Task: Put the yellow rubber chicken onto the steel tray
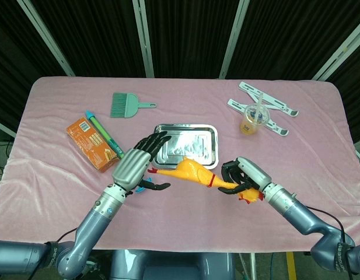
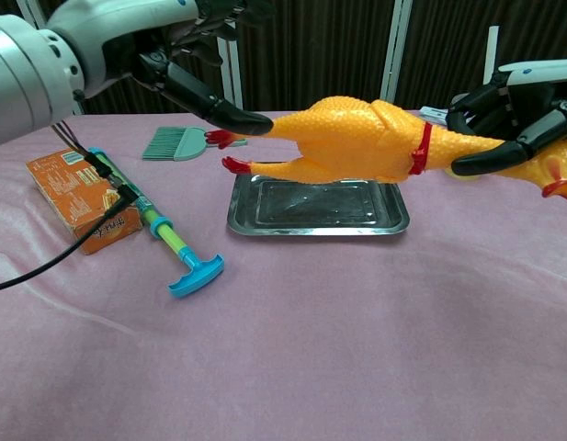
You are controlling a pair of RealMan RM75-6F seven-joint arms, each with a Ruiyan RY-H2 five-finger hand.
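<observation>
The yellow rubber chicken [image 2: 357, 142] hangs horizontally above the near edge of the steel tray [image 2: 318, 208], clear of its surface; the chest view shows this gap, which the head view [image 1: 190, 172] flattens into apparent overlap with the tray's [image 1: 185, 143] front rim. The right hand [image 2: 515, 108] grips the chicken's neck, fingers wrapped just beyond the red collar; in the head view [image 1: 241, 178] the red comb and beak protrude past the hand. The left hand [image 1: 135, 166] holds nothing, fingers spread, one fingertip close to the chicken's red feet; whether it touches them cannot be told. Both views show the drink cup [image 1: 253, 120] and white folding stand [image 1: 262, 107], partly hidden in the chest view. Both views show the orange box [image 2: 81, 198], the green-and-blue pump [image 2: 161, 235] beside it, and the teal brush [image 2: 176, 143].
</observation>
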